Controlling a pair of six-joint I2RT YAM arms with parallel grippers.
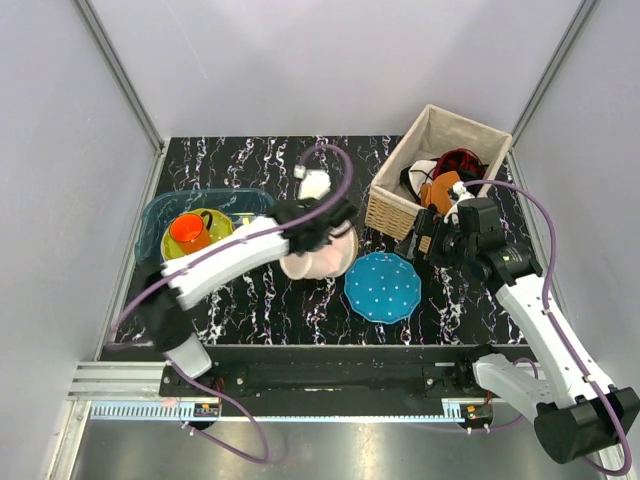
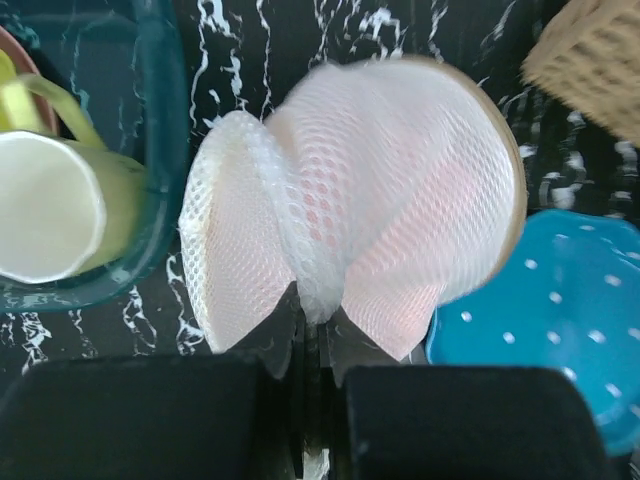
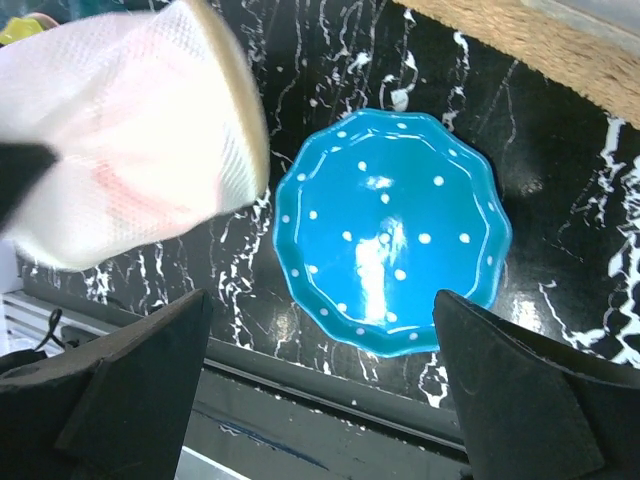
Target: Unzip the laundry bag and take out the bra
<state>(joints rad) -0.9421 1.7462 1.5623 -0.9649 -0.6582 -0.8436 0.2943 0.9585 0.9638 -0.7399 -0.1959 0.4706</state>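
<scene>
Left tool (image 2: 312, 330) clamped on mesh laundry bag (image 2: 400, 190), pink bra (image 2: 395, 290) inside. Right tool (image 3: 325, 385) open. Basket (image 1: 393, 216), far right corner: clothes (image 1: 447, 180). Tub (image 1: 158, 213), left edge: orange cup (image 1: 188, 230).

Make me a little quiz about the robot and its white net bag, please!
1. True or false: the left hand is pinching the laundry bag.
2. Pick one: the right hand is open. What does its own camera show in the gap?
A. a red spoon
B. the blue dotted plate
C. a banana
3. Short answer: is the wicker basket on the robot's left side of the table or its right?

Key: 1 true. 2 B. 3 right.
</scene>
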